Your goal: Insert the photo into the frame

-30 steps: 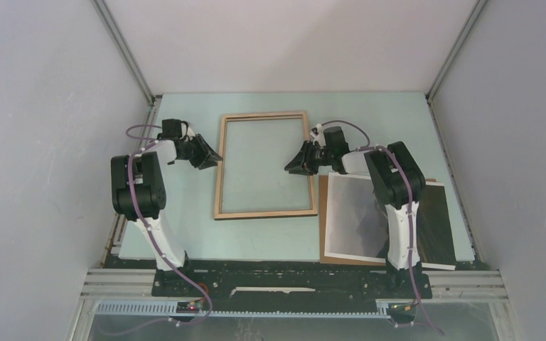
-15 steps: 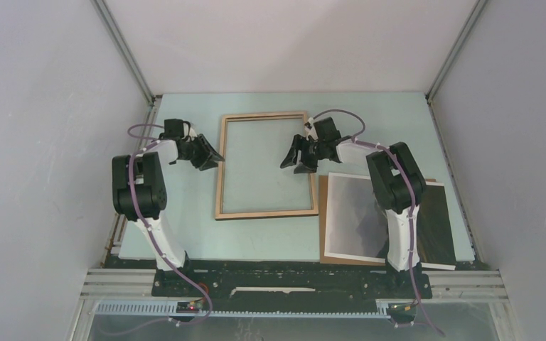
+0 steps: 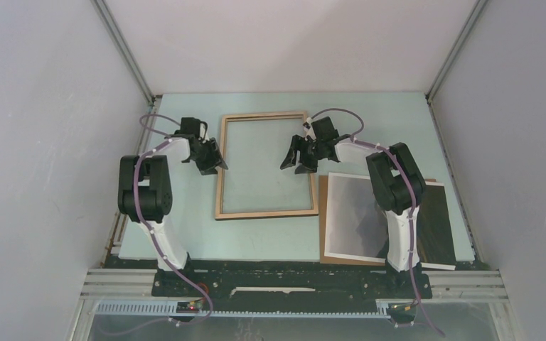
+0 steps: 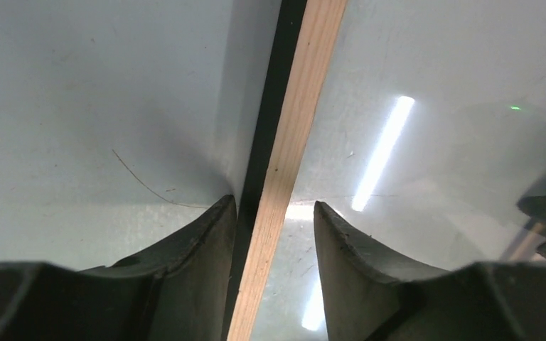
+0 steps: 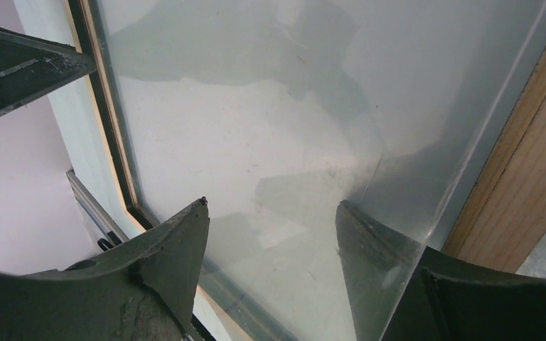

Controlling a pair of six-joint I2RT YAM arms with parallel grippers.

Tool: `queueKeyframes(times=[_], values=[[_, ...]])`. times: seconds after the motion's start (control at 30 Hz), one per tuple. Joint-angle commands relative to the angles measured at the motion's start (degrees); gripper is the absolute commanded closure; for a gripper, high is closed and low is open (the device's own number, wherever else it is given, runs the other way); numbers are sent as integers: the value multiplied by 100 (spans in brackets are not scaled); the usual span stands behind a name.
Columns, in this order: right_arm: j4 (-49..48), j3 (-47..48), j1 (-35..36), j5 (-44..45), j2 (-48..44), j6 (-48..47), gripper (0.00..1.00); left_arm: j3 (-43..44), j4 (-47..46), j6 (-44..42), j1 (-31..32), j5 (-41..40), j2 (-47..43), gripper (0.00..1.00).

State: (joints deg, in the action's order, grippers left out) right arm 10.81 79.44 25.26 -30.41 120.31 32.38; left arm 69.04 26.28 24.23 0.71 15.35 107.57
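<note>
The frame (image 3: 265,213) lies flat in the middle of the table, light wood rim up, with a clear pane. My left gripper (image 3: 215,163) is open and straddles the frame's left rim (image 4: 284,163), one finger (image 4: 206,241) on the outer side, the other on the pane side. My right gripper (image 3: 295,162) is open over the pane (image 5: 256,142), just inside the frame's right rim (image 5: 533,177). The photo (image 3: 355,217), a dark mountain picture with a white border, lies at the right front, partly hidden by the right arm.
A brown backing board (image 3: 323,234) lies under the photo, its edge showing on the left side. Grey walls enclose the table on the left, back and right. The arm bases stand at the near edge.
The left gripper has moved slightly down and now straddles the frame's left rim. The right gripper opened wider and turned, over the pane. Frame and photo have not moved.
</note>
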Motion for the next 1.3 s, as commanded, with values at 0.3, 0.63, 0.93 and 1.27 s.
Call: queueKeyframes(times=[0.3,0.63,0.93,1.27], values=[[379,117,136,510,-324,-235,24,660,659,-414,315,-1208,187,70],[668,238,164,765,-428,-345,20,841,878,-470,381,-1513,278,75],[1772,725,210,1632,-653,-658,7,913,975,-472,471,-1718,316,76],[2728,1069,159,2662,-1029,-1140,0,992,1003,-492,487,-1602,327,73]])
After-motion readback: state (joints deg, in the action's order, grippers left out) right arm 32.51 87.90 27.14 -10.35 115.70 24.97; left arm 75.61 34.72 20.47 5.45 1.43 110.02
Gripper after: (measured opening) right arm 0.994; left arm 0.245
